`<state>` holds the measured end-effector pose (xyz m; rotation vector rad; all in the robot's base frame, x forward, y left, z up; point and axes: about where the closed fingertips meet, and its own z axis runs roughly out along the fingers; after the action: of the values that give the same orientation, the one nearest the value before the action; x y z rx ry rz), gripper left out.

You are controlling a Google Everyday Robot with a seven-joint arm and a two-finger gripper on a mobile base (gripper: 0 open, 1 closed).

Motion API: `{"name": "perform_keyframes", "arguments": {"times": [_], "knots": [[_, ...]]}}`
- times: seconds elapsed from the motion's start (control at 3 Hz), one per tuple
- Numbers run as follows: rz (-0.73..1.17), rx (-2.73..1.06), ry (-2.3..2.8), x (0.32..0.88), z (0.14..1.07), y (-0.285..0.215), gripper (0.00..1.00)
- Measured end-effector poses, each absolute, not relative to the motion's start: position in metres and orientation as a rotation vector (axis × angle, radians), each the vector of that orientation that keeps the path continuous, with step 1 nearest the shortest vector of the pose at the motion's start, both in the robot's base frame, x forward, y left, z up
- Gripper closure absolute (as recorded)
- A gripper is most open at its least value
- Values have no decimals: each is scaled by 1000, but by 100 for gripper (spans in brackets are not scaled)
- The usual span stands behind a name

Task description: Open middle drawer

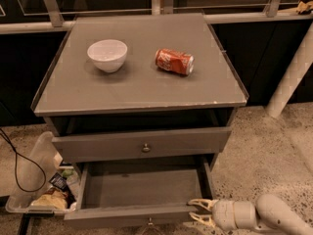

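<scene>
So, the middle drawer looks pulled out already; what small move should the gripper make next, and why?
Probably draw the gripper straight back, clear of the middle drawer. The drawer stands well out with its inside floor in view. The gripper sits open at the right end of the drawer's front, so pulling seems done and only retreat is left.

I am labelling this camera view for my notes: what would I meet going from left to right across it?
Plastic bin → white bowl → red can → gripper, at the right front corner of the pulled-out drawer → white pole.
</scene>
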<state>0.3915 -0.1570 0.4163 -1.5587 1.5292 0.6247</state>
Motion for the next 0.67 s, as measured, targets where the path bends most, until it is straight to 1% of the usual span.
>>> {"name": "perform_keyframes", "arguments": {"times": [0.67], "knots": [[636, -1556, 1529, 391, 417, -158, 100]]}}
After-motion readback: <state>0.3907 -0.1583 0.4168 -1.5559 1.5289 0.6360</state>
